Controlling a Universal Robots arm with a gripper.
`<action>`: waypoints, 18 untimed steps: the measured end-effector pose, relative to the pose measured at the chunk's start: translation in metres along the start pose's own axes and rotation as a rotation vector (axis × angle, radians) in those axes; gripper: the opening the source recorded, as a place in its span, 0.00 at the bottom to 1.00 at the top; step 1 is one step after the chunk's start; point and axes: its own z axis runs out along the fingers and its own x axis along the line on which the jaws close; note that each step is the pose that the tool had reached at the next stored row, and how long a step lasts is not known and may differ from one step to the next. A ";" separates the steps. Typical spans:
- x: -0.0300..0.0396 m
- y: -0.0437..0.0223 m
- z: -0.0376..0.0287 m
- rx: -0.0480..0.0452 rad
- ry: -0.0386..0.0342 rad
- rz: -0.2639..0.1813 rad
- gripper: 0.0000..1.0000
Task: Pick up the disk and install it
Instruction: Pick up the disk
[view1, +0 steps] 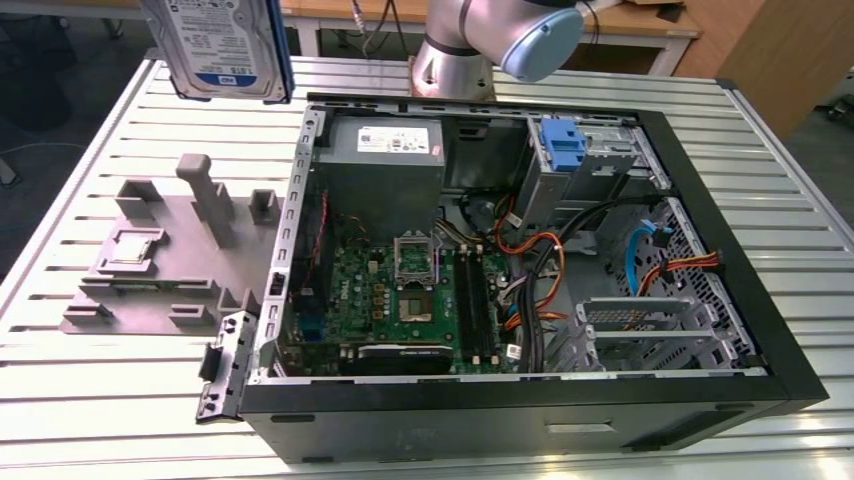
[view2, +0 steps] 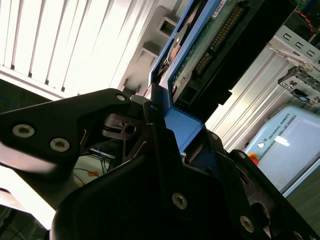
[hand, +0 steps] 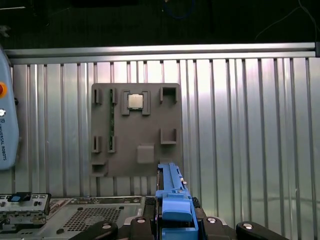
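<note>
Exterior view: the disk (view1: 220, 45) hangs upright in the air at about 11 o'clock in the frame, its blue-and-white label facing the camera and a blue rail down its edge. It is clear of the slatted table (view1: 80, 400) and lies outside the open computer case (view1: 747, 330), off the case's 10 o'clock corner. In the second wrist view the gripper (view2: 170, 125) has its black jaws closed on the disk's blue rail, holding the disk by one end, and the drive's underside runs away from the fingers (view2: 100, 117). Below the disk, at 9 o'clock from the case, a grey holder (view1: 174, 260) lies flat on the table with a small chip (view1: 130, 250) seated in one of its pockets. Inside the case, a grey box (view1: 387, 150) sits at about 10 to 11 o'clock, an upright blue latch (view1: 567, 150) stands at 1 o'clock, and a green circuit board (view1: 400, 290) lies on the floor toward 7 o'clock. The base of the arm (view1: 461, 50) stands just behind the case.
</note>
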 end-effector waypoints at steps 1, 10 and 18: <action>0.0000 -0.0007 0.0000 0.0000 0.0000 0.000 0.37; -0.0004 -0.0077 -0.0001 0.0000 0.0000 0.000 0.37; -0.0007 -0.0139 -0.0001 0.0001 0.0000 0.000 0.37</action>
